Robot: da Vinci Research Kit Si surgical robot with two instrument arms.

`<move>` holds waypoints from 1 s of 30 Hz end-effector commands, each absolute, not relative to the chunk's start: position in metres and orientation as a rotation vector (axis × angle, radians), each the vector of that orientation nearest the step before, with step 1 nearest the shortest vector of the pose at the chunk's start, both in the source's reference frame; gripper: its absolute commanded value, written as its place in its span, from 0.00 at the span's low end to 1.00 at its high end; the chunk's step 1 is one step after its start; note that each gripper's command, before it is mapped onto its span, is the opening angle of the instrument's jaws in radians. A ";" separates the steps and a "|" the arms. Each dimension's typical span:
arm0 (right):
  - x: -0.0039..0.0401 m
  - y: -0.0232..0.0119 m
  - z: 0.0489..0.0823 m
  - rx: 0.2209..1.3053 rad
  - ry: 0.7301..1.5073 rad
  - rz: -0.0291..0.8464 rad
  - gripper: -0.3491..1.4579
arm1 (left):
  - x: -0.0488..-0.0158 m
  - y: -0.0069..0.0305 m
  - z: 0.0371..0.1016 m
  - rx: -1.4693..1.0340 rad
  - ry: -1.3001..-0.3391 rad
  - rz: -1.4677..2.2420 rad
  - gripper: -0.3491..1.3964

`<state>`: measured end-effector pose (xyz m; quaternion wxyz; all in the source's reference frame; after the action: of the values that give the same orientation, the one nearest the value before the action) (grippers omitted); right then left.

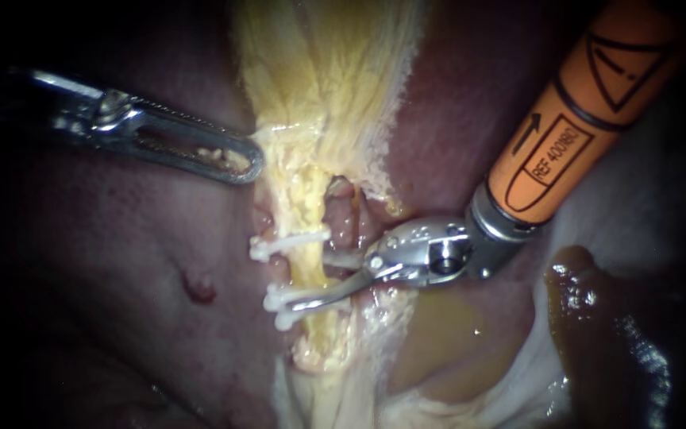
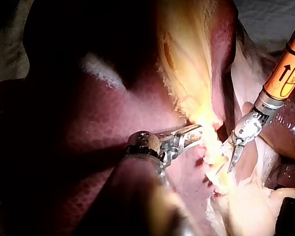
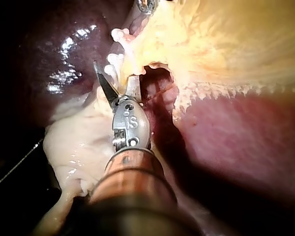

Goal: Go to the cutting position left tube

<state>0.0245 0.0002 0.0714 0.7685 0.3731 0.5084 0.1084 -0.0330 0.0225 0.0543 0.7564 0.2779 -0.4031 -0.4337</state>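
my right instrument (image 1: 315, 280) end effector open astride left tube (image 1: 305, 262), left instrument (image 1: 246, 163) end effector clamped on yellow tissue (image 1: 319, 79)

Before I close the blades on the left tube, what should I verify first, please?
1. Right instrument, jaws open: ok.
2. Left instrument shut on the yellow tissue: ok.
3. Upper clip and lower clips sit on the left tube: ok.
4. Tube fully between the blades: cannot tell.
5. Lower blade apart from the lower clips: cannot tell; it crosses them in the endoscope view.
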 end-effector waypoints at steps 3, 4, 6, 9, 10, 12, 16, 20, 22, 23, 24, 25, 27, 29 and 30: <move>0.0253 0.0001 0.0712 0.831 1.113 0.233 0.99 | -0.0331 0.0225 0.0544 0.605 -0.878 -0.946 0.00; 0.0256 0.0001 0.0712 0.834 1.119 0.231 0.99 | -0.0331 0.0225 0.0544 0.605 -0.878 -0.946 0.00; 0.0262 0.0002 0.0712 0.845 1.126 0.240 0.99 | -0.0331 0.0226 0.0545 0.605 -0.878 -0.946 0.00; 0.0271 0.0004 0.0714 0.844 1.134 0.245 0.99 | -0.0332 0.0226 0.0545 0.605 -0.878 -0.946 0.00; 0.0273 0.0004 0.0714 0.843 1.137 0.247 0.99 | -0.0332 0.0226 0.0545 0.605 -0.878 -0.946 0.00; 0.0279 0.0004 0.0716 0.847 1.145 0.256 0.99 | -0.0332 0.0226 0.0546 0.605 -0.878 -0.946 0.00; 0.0289 0.0004 0.0720 0.844 1.142 0.273 0.99 | -0.0333 0.0226 0.0547 0.605 -0.878 -0.946 0.00; 0.0292 0.0002 0.0723 0.847 1.143 0.295 0.99 | -0.0333 0.0226 0.0547 0.604 -0.878 -0.946 0.00; 0.0292 0.0004 0.0722 0.856 1.146 0.308 0.99 | -0.0334 0.0226 0.0547 0.604 -0.878 -0.946 0.00; 0.0292 0.0004 0.0721 0.857 1.152 0.310 0.99 | -0.0334 0.0226 0.0547 0.604 -0.878 -0.946 0.00; 0.0292 0.0005 0.0720 0.862 1.156 0.317 0.99 | -0.0334 0.0226 0.0547 0.604 -0.878 -0.946 0.00; 0.0292 0.0006 0.0719 0.867 1.156 0.323 0.99 | -0.0334 0.0226 0.0547 0.604 -0.878 -0.946 0.00; 0.0292 0.0005 0.0716 0.869 1.159 0.323 0.99 | -0.0334 0.0226 0.0547 0.604 -0.878 -0.946 0.00; 0.0293 0.0004 0.0712 0.880 1.165 0.335 0.99 | -0.0334 0.0226 0.0547 0.604 -0.878 -0.946 0.00; 0.0293 0.0004 0.0710 0.888 1.168 0.338 0.99 | -0.0334 0.0226 0.0547 0.604 -0.878 -0.946 0.00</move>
<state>0.0294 0.0003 0.0707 0.7260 0.4068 0.5323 0.1550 -0.0334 0.0226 0.0547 0.7565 0.2773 -0.4030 -0.4341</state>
